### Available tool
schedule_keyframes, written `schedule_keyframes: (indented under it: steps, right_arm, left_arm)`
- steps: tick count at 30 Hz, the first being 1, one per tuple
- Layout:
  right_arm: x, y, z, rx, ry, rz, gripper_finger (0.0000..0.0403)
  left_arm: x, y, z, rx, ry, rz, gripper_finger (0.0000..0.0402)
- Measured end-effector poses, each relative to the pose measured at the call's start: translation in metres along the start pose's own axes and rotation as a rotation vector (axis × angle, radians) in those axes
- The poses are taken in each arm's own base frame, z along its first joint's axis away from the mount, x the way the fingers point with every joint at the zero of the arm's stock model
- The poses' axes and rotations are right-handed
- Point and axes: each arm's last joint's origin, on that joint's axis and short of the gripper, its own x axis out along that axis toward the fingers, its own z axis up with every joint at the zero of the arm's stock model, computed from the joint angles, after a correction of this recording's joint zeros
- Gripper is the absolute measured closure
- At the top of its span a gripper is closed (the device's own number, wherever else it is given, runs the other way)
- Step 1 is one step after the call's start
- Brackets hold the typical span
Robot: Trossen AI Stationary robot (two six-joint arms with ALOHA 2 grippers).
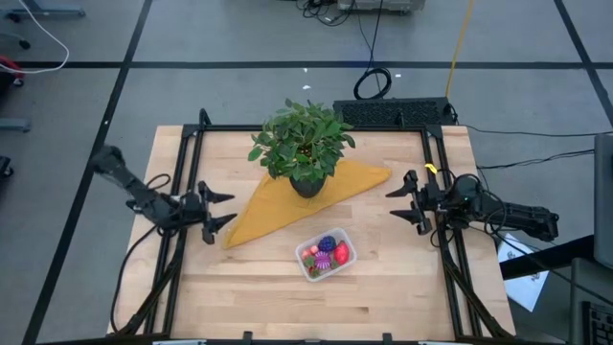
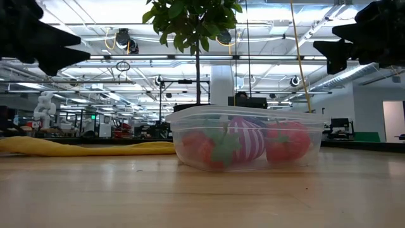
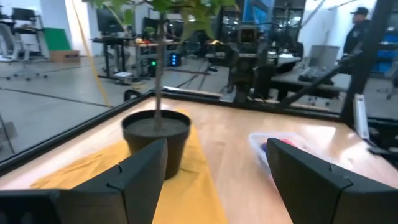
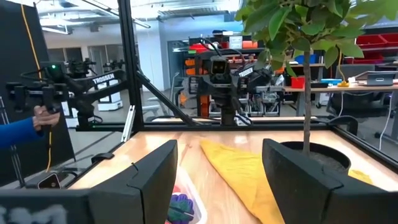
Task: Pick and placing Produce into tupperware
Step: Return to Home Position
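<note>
The left gripper [image 1: 223, 209] is hovering at the table's left side, fingers spread wide and empty, just beside the yellow cloth [image 1: 278, 206] lying under the potted plant [image 1: 303, 144]. The clear tupperware [image 1: 351, 251] is sitting near-centre, holding the toy produce [image 1: 327, 251]. The right gripper [image 1: 395, 203] is waiting at the right, open a little less wide and empty. Risk: a low retreat snagging the cloth and tipping the plant.
</note>
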Motion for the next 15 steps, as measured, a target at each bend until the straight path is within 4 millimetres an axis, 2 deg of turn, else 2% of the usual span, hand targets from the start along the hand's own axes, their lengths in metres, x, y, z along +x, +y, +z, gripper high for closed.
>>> schedule_keyframes:
  steps: [9, 15]
  right_arm:
    - [0.0, 0.001, -0.001, 0.0, 0.007, 0.025, 0.0177]
    - [0.0, 0.0, -0.004, 0.006, 0.045, 0.015, 0.0177]
  left_arm:
    - [0.018, 0.019, 0.0, -0.014, 0.004, -0.01, 0.0124]
    - [0.019, 0.019, 0.0, -0.016, 0.01, -0.049, 0.0123]
